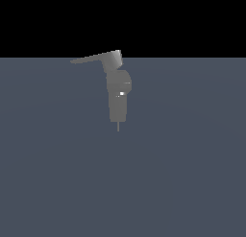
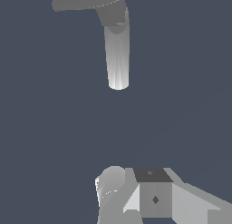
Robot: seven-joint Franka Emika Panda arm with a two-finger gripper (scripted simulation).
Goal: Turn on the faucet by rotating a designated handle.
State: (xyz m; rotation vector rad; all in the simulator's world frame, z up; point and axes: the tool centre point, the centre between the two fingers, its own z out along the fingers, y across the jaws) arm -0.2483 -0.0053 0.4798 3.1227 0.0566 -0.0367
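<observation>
handle point(image 1: 91, 58) atop faucet point(image 1: 118, 97), pointing exterior view's left

The faucet point(image 1: 118, 94) ahead of me is matte grey, shading lighter toward the exterior view's right, with one tiny white glint on its bulged middle and a thin pale grey pin at its bottom; its handle point(image 1: 91, 58) is a lighter, flat grey bar, and the floor point(image 1: 192, 173) is an even slate blue-grey under a pure black band. Through my wrist view the faucet turns dark grey at the cap and fades down to near white, while my gripper point(image 2: 136, 196) shows pale grey and white facets around one dark charcoal panel above a mid-grey one bearing a small black diamond mark.
</observation>
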